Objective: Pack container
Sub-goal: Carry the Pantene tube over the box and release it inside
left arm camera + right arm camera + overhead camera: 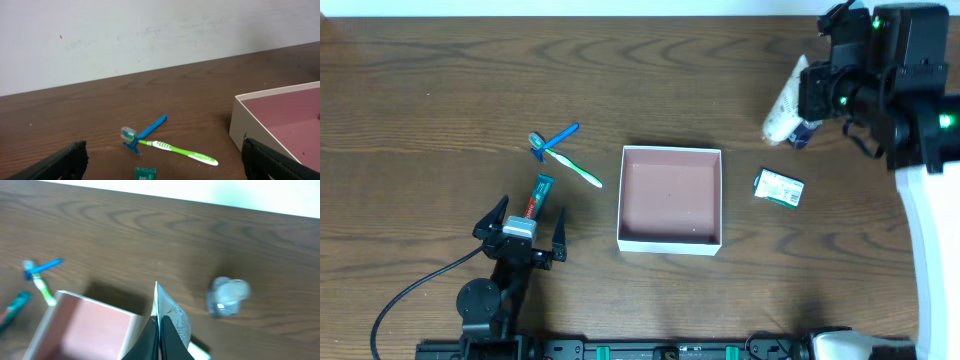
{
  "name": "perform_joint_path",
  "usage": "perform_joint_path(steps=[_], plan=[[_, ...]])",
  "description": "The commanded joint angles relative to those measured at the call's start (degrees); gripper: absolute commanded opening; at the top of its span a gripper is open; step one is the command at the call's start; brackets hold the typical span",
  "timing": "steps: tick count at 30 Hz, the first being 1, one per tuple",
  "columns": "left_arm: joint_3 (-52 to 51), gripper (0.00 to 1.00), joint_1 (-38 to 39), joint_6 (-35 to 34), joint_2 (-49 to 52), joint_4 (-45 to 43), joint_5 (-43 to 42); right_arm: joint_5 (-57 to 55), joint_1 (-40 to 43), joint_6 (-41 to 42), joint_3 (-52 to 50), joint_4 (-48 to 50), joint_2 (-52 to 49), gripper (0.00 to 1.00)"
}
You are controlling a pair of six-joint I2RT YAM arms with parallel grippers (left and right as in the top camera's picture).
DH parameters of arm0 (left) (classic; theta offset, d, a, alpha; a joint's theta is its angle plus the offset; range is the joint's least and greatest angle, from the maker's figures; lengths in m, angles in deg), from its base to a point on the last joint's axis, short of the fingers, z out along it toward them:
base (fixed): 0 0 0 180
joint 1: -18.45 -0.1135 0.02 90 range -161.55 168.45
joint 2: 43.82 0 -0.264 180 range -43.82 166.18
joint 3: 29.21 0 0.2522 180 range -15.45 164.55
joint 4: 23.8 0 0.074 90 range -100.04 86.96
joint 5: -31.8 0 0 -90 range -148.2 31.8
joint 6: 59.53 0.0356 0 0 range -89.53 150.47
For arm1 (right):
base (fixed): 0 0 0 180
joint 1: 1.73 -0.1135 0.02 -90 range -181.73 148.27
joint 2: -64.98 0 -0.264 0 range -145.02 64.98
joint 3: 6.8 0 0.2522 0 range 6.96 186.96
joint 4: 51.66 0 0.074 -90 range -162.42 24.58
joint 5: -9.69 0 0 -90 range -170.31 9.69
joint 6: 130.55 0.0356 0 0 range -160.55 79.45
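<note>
The container [670, 196] is a square white-walled box with a pinkish floor, empty, at the table's middle; it also shows in the left wrist view [250, 120] and the right wrist view [85, 327]. My right gripper [812, 88] is at the far right, off the table, shut on the flat crimped end of a white tube [784, 106], also seen in the right wrist view [172, 315]. My left gripper [530, 213] is open and empty at the front left, well above the near end of a green-and-red toothpaste tube [537, 196].
A green toothbrush [573, 165] and a blue razor [552, 138] lie crossed left of the container. A green packet [778, 188] lies right of it. A small clear bottle [227, 296] stands on the table below the held tube.
</note>
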Motion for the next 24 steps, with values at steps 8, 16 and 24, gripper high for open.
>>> perform_joint_path(steps=[8,16,24], plan=[[-1.1,0.98,-0.3,0.7,-0.3,1.9,-0.6,-7.5,-18.0,18.9,0.9,3.1,-1.6,0.01],[-1.1,0.98,-0.3,0.7,-0.3,1.9,-0.6,-16.8,-30.1,23.8,0.9,6.0,-7.5,0.01],[-1.1,0.98,-0.3,0.7,-0.3,1.9,-0.6,-17.4,-35.0,26.6,0.9,7.9,-15.0,0.01]])
